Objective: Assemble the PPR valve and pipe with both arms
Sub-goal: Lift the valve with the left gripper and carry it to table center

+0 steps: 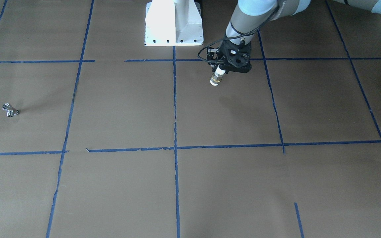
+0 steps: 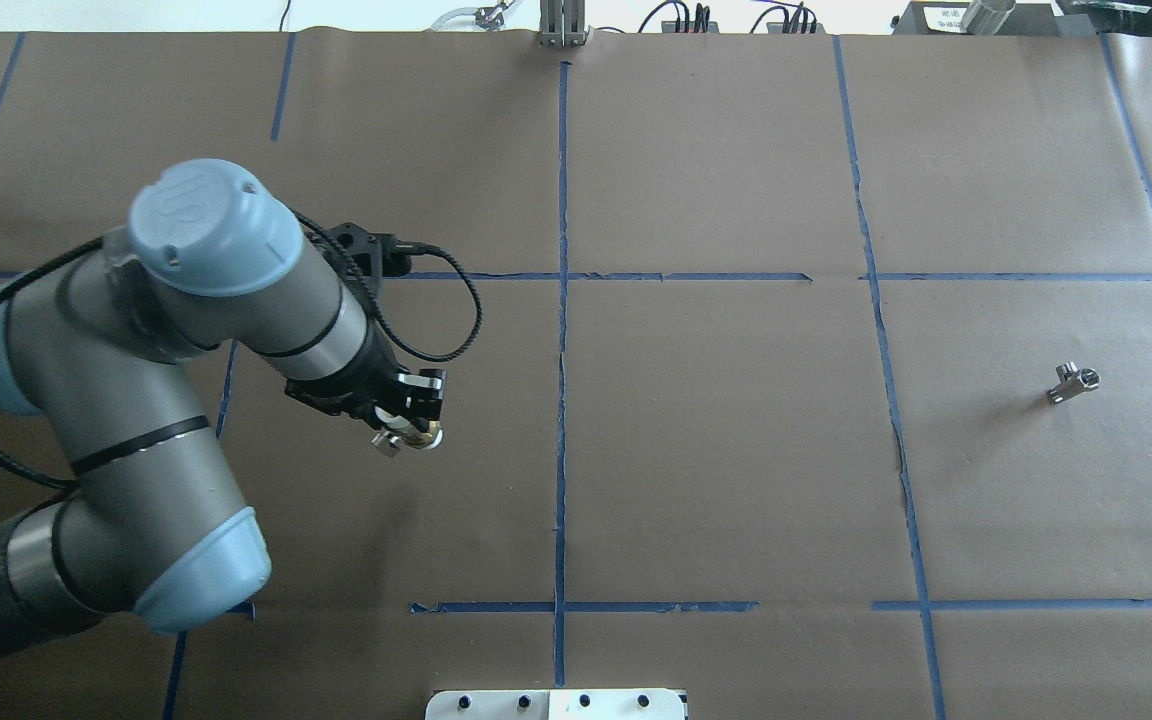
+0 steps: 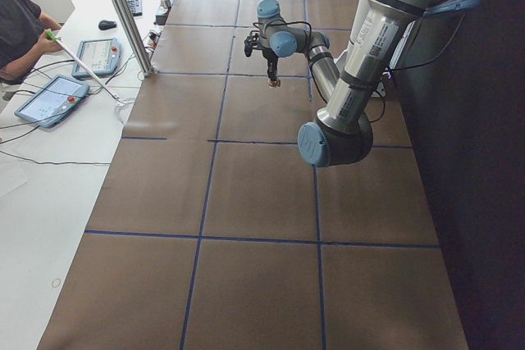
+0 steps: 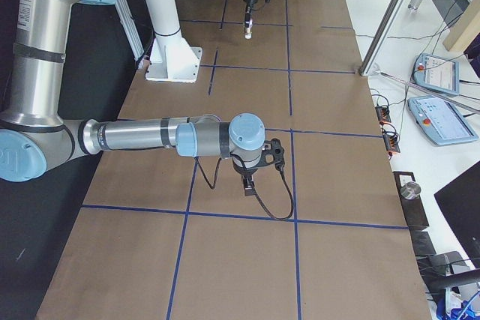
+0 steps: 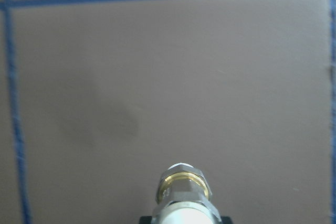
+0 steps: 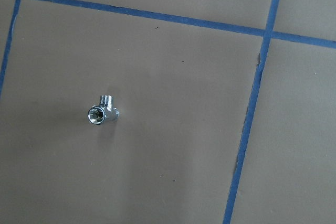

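Note:
My left gripper (image 1: 221,68) is shut on the PPR valve (image 1: 216,78), a white stub with a brass band. It holds the valve upright, nose down, above the brown table. The valve also shows in the overhead view (image 2: 419,436) and the left wrist view (image 5: 182,190). The pipe (image 2: 1073,382), a small silver T fitting, lies alone on the table far to the right; it also shows in the front view (image 1: 10,110) and the right wrist view (image 6: 102,113). My right gripper (image 4: 248,183) shows only in the exterior right view, hanging low over the table; I cannot tell if it is open.
The table is brown paper crossed by blue tape lines (image 2: 562,300). The white robot base (image 1: 174,23) stands at the table's near edge. An aluminium post (image 3: 123,14), tablets (image 3: 47,98) and an operator (image 3: 20,30) are on the far side bench.

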